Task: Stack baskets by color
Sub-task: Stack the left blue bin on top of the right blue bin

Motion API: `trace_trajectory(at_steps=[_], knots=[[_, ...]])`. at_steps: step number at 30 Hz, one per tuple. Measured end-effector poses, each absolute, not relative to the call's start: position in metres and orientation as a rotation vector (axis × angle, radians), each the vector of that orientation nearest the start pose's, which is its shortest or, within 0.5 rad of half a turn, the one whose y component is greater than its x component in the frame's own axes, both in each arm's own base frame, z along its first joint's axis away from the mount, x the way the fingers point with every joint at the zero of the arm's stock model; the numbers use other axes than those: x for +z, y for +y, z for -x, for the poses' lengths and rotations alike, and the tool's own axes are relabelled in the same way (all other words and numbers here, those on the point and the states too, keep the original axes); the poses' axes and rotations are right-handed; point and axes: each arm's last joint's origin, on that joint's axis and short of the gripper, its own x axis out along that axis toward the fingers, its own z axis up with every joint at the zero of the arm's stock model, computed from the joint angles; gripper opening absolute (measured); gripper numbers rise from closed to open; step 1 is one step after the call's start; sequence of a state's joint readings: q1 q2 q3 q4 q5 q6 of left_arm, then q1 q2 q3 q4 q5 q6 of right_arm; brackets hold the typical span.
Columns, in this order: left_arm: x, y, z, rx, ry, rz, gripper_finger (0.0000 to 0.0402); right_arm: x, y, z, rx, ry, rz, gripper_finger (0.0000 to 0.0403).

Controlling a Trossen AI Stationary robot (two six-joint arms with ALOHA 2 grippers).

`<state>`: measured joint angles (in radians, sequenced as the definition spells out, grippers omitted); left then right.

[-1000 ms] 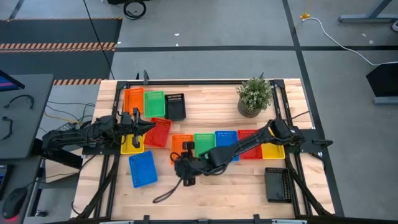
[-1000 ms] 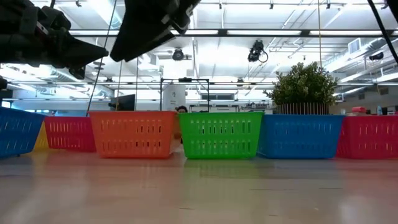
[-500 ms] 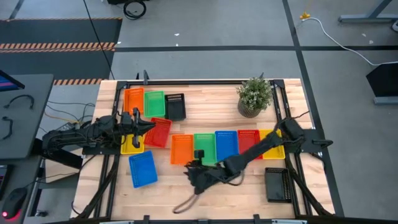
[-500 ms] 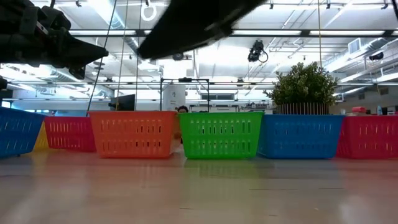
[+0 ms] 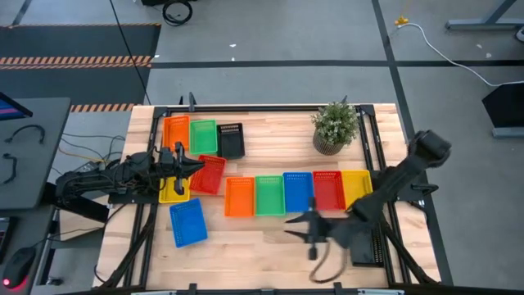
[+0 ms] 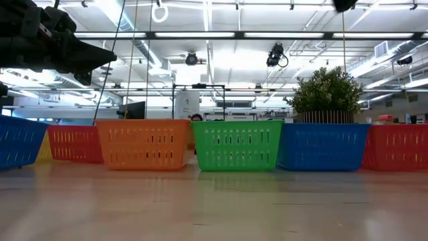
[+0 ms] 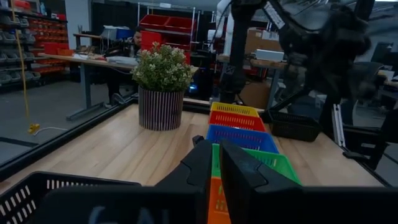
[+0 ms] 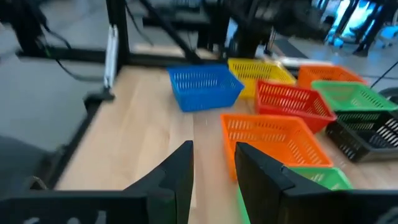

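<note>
Hovering above the table's near edge, right of centre, the right gripper [image 5: 296, 227] points toward the left side; fingers stand apart, nothing between them.

Left gripper [image 5: 199, 165] hangs in the air over the left part of the table, above the lone red basket [image 5: 213, 174]. Fingers almost together, only a thin slit showing in the wrist view, nothing held.

Baskets:
- Row across the table's middle, side by side and touching, left to right: orange basket [image 5: 239, 197], green basket [image 5: 268, 195], blue basket [image 5: 298, 191], second red basket [image 5: 327, 188], yellow basket [image 5: 356, 187].
- Far-left corner, three in a line: second orange basket [image 5: 175, 131], second green basket [image 5: 202, 135], black basket [image 5: 231, 140].
- Left edge: second yellow basket [image 5: 173, 192], partly under the left arm, just beside the lone red one.
- Near-left: second blue basket [image 5: 187, 223], tilted, apart from the rest.
- Near-right corner: second black basket [image 5: 366, 246], partly hidden by the right arm.

Potted plant [image 5: 334, 127] stands toward the far-right corner.
</note>
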<state>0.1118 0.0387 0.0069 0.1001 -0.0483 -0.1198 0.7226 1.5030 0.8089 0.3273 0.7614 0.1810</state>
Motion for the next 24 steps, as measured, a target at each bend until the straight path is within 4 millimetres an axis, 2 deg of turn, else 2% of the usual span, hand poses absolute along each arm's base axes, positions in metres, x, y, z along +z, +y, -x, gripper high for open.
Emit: trace_trajectory(at_steps=[2, 6, 10, 13, 17, 19, 24], knots=[[0.172, 0.012, -0.099, 0.156, -0.078, 0.117, 0.0035, 0.231, 0.189, -0.229, -0.052, 0.234, 0.053, 0.0122], [0.173, 0.012, -0.099, 0.156, -0.078, 0.118, 0.0031, 0.229, 0.187, -0.199, -0.032, 0.175, -0.001, 0.0122], [0.174, 0.012, -0.099, 0.153, -0.099, 0.153, 0.0031, 0.213, 0.184, -0.182, -0.035, 0.124, -0.077, 0.0122], [0.176, 0.012, -0.098, 0.146, -0.126, 0.271, 0.0035, 0.203, 0.184, -0.177, -0.037, 0.091, -0.121, 0.0122], [0.190, 0.012, -0.096, 0.118, -0.272, 0.309, 0.0038, 0.192, 0.186, -0.179, -0.052, 0.091, -0.113, 0.0122], [0.198, 0.009, -0.094, 0.027, -0.334, 0.292, 0.0033, 0.190, 0.186, -0.182, -0.058, 0.087, -0.114, 0.0122], [0.226, 0.001, -0.096, -0.071, -0.319, 0.223, 0.0006, 0.186, 0.184, -0.187, -0.079, 0.094, -0.098, 0.0122]])
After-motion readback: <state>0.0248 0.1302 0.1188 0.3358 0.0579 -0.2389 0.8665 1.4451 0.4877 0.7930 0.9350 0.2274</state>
